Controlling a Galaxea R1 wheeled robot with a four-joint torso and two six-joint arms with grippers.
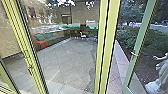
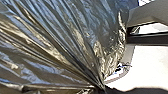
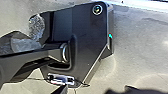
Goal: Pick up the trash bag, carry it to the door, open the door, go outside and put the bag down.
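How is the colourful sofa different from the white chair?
The sofa is orange and green, but the chair is white. The sofa is long, while the chair is small. The sofa's orange end is nearer the robot; the chair is farther back. Both are for sitting on.

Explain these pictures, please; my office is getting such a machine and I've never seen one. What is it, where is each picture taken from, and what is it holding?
It is a wheeled robot with two arms. The head view looks forward and down past yellow-green frames at a paved yard, with an orange and green seat and a white statue.

The left wrist view shows a shiny, silvery bag. Its folds draw together, so the left arm probably holds it.

The right wrist view shows the robot's own dark plate above the ground; I can't make out anything held there.
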